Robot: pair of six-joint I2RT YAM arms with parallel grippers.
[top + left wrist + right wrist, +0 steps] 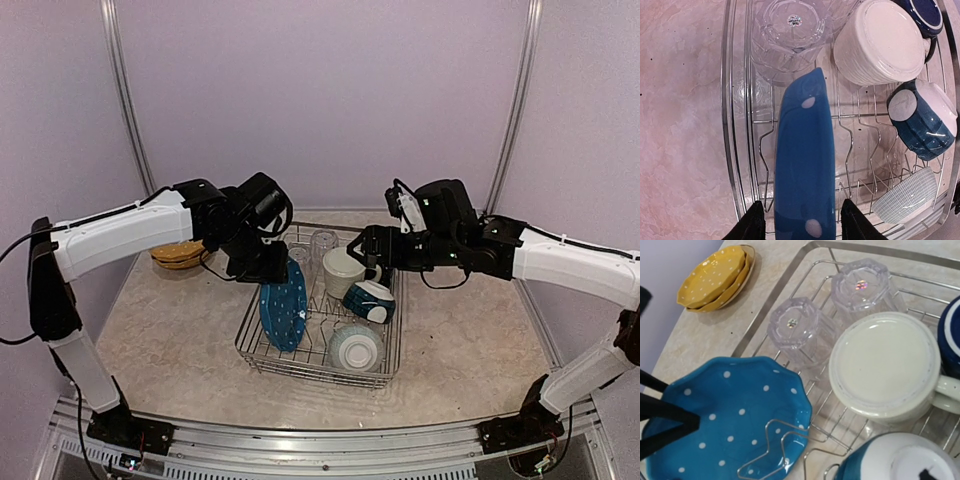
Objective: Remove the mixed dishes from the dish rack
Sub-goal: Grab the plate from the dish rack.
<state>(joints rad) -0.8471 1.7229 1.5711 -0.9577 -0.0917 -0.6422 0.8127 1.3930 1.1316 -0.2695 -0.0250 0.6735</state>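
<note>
The dish rack (246,338) holds a blue white-dotted plate (283,305) standing on edge in its tines. My left gripper (262,268) hangs over that plate. In the left wrist view its black fingertips (751,226) straddle the plate (805,165), with a narrow gap on each side, so it is open. The rack also holds two upturned glass tumblers (797,330), a cream mug (885,365), a dark navy mug (951,335), a teal-and-white mug (922,120) and a ribbed bowl (905,197). My right gripper (375,266) hovers open above the mugs, holding nothing.
Mustard-yellow dotted plates (178,255) are stacked on the table left of the rack, also seen in the right wrist view (715,277). Upright wire tines (772,450) press against the blue plate. Both forearms reach in over the rack from either side.
</note>
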